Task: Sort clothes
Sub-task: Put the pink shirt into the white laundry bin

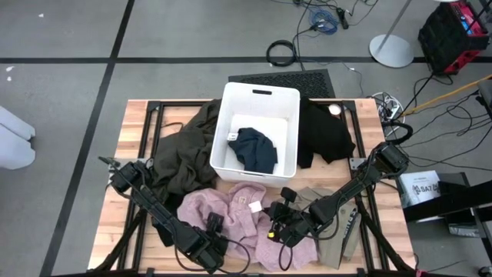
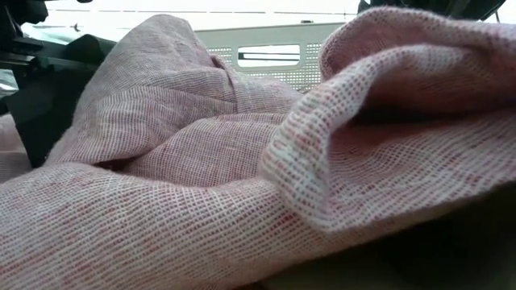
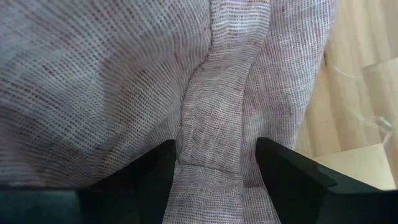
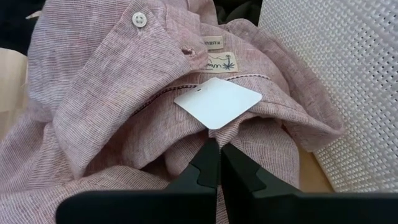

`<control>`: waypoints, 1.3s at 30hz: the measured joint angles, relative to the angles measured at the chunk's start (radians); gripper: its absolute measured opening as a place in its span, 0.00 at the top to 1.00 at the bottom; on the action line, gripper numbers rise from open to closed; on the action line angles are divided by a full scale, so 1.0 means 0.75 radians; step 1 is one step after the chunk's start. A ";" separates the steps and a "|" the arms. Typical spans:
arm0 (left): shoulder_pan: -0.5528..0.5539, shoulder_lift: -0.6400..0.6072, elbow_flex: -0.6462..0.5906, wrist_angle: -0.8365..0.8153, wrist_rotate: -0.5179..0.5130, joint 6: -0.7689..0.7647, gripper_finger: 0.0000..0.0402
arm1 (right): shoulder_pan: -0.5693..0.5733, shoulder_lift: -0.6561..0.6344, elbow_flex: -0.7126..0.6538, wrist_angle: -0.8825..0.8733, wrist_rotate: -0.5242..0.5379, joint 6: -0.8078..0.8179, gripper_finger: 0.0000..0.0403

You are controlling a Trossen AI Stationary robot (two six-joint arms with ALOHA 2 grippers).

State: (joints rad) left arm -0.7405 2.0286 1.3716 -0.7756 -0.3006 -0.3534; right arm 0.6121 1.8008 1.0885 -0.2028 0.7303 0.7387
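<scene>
A: Biggest thing first: the wooden worktop [image 1: 115, 200], with the white plastic bin [image 1: 257, 96] well ahead of both grippers and a navy blue garment [image 1: 256, 150] already inside it.

B: Sorted, I'd say. And what's lying outside the bin?

A: A large dark olive garment [image 1: 188, 150] heaped ahead of the left gripper [image 1: 217, 245], against the bin's wall. A black garment [image 1: 327, 131] lies on the bin's right side, ahead of the right arm. A khaki garment [image 1: 334, 235] sits under that arm, right beside the right gripper [image 1: 278, 228].

B: And between the two grippers?

A: The pink linen shirt [image 1: 238, 215], crumpled up. Both grippers are down at it, one on each edge, likely to lift it together so it doesn't drag.

B: Left gripper's state?

A: Jaws well apart, straddling a raised fold of the pink cloth. The fold runs up between the left gripper's fingers [image 3: 292, 180] but isn't pinched. It reads as lined up for a bite, though I can't say that's the plan.

B: The right one?

A: Jaws pressed together, tips just short of the shirt's white hang tag [image 4: 217, 102], near the collar label [image 4: 219, 62] and a button [image 4: 138, 20]. A bit of cloth shows between them, so I'd call it closed on the shirt.

B: Where's the risk?

A: Thin, loose weave. A shallow pinch could slip out.
</scene>
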 joint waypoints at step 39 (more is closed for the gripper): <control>0.001 0.001 0.516 -0.577 0.089 -0.009 0.87 | -0.006 0.000 0.000 -0.027 -0.005 -0.003 1.00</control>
State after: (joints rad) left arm -0.7399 2.0296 1.7588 -1.2085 -0.2337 -0.3605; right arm 0.6079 1.8009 1.0885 -0.2234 0.7265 0.7368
